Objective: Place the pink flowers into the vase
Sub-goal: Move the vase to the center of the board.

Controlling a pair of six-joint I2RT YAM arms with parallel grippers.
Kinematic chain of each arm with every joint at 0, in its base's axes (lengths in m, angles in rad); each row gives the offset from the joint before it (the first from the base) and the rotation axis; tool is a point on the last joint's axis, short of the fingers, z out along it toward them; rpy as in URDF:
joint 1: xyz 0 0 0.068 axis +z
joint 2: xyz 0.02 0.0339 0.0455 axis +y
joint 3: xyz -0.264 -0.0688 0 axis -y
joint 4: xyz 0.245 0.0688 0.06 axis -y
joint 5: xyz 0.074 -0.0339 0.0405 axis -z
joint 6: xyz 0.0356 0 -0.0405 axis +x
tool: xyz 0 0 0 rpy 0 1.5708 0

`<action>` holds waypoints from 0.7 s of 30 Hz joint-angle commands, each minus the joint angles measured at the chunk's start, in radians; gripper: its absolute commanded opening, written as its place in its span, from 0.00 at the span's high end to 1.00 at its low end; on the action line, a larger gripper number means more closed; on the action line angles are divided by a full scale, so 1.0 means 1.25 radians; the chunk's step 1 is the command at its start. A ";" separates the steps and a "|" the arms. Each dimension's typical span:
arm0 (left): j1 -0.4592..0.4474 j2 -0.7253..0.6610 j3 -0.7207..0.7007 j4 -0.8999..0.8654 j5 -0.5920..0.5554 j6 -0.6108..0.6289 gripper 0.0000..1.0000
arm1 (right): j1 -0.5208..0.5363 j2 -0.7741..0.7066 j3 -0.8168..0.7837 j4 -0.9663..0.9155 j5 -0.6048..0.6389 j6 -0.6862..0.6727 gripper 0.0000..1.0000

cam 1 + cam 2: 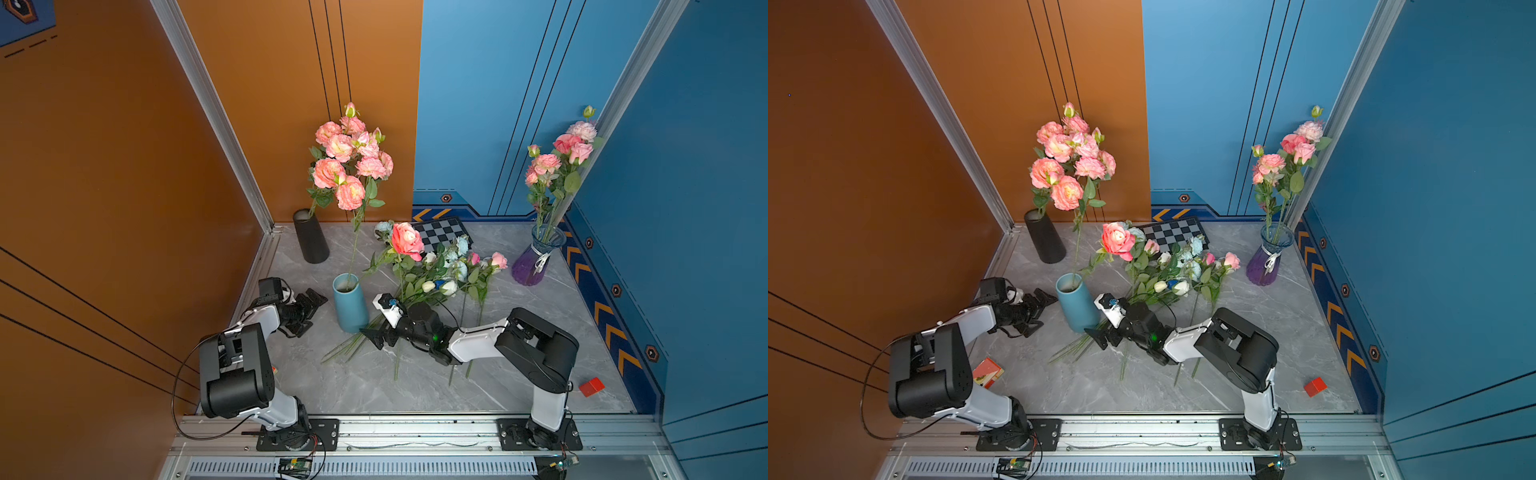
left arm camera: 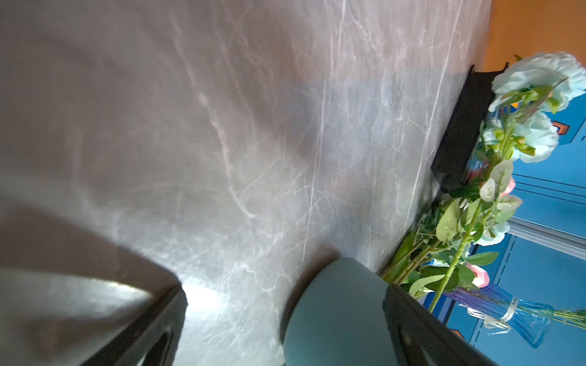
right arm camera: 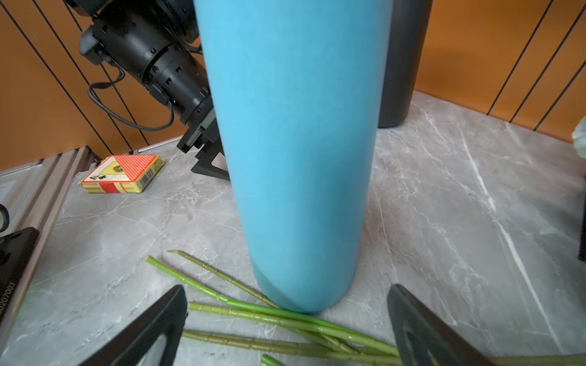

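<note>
A pile of pink flowers (image 1: 406, 240) (image 1: 1118, 238), mixed with white and pale blue ones, lies mid-table. Their green stems (image 3: 253, 313) run past the foot of the blue vase (image 1: 350, 303) (image 1: 1075, 305) (image 3: 295, 158). One tall pink stem stands in that vase. My right gripper (image 1: 376, 334) (image 1: 1100, 336) (image 3: 285, 342) hangs open low over the stem ends, with nothing between its fingers. My left gripper (image 1: 309, 309) (image 1: 1038, 309) (image 2: 291, 342) is open just left of the vase (image 2: 333, 317), whose wall sits close to one finger.
A black vase (image 1: 311, 237) with pink blooms stands at the back left. A purple glass vase (image 1: 536, 259) with pink flowers stands at the back right. A checkerboard (image 1: 442, 232) lies behind the pile. A red cube (image 1: 591, 386) and a card box (image 1: 987, 372) (image 3: 123, 174) lie near the front.
</note>
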State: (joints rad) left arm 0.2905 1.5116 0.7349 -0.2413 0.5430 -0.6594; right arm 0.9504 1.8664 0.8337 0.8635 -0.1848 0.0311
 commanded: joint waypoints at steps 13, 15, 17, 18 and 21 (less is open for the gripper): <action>-0.022 -0.211 0.008 -0.095 -0.093 0.062 0.01 | -0.065 -0.227 -0.050 -0.263 0.165 -0.006 0.00; -0.045 -0.259 0.008 -0.110 -0.118 0.071 0.01 | -0.107 -0.275 -0.023 -0.363 0.188 0.021 0.00; -0.062 -0.307 0.003 -0.124 -0.138 0.071 0.01 | -0.151 -0.317 0.007 -0.457 0.197 0.044 0.00; -0.069 -0.331 -0.001 -0.130 -0.147 0.068 0.01 | -0.175 -0.334 0.027 -0.506 0.206 0.054 0.00; -0.101 -0.412 -0.009 -0.165 -0.186 0.073 0.01 | -0.239 -0.339 0.113 -0.683 0.257 0.081 0.00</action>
State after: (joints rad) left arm 0.1913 1.0649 0.7349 -0.3729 0.3866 -0.5941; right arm 0.7013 1.4586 0.8875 0.2996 0.0444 0.0708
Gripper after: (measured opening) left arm 0.985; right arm 0.999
